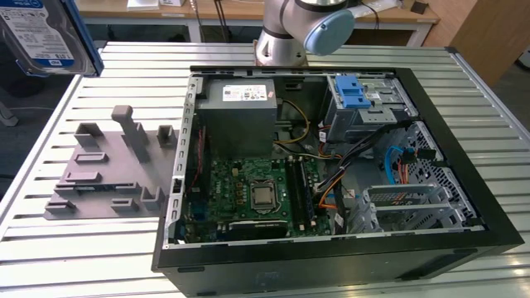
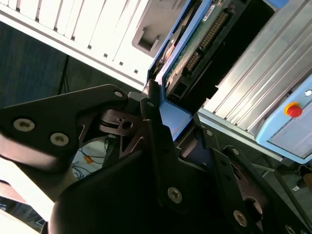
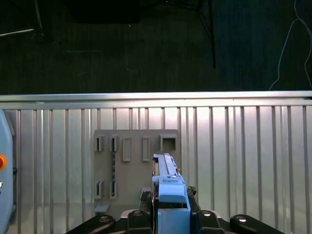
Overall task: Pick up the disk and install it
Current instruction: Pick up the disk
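Well above the slatted worktop [image 3: 243, 146], the hand [image 3: 170, 217] is clamped on the disk [image 3: 167, 178], gripping its blue carrier over a grey fixture plate [image 3: 136, 165]. The disk hangs at the exterior view's left, apart from the open computer case [image 1: 331, 261].

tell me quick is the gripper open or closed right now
Gripper: closed on the disk, held up in the air.

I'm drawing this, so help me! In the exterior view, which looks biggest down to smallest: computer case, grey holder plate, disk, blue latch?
1. computer case
2. grey holder plate
3. disk: unsure, it is close to the camera and cut off by the edge
4. blue latch
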Tool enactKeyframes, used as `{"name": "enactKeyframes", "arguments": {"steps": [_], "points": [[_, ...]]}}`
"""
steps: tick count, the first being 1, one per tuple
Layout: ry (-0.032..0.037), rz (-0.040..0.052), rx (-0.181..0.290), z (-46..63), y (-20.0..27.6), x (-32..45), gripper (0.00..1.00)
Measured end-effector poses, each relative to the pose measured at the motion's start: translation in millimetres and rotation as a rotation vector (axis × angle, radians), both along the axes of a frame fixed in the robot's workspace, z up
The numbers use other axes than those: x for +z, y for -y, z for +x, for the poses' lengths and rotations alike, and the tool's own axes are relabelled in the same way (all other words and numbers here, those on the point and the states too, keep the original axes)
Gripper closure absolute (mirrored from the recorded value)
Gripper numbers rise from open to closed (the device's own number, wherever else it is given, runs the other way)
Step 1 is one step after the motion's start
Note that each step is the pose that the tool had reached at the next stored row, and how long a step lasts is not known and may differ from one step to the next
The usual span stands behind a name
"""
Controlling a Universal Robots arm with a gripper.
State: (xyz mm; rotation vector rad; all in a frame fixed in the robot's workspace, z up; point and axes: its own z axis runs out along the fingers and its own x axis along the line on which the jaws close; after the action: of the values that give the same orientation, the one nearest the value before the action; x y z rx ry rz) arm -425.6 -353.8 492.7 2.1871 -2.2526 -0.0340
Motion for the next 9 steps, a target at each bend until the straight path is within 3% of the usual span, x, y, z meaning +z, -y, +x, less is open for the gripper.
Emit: {"name": "enactKeyframes", "arguments": {"steps": [4,9], "points": [[0.0001,0.0001,0.000,0.0,2.2,3.4,0.64],[0.0001,0.0001,0.000,0.0,17.8,3.4,0.64]]}}
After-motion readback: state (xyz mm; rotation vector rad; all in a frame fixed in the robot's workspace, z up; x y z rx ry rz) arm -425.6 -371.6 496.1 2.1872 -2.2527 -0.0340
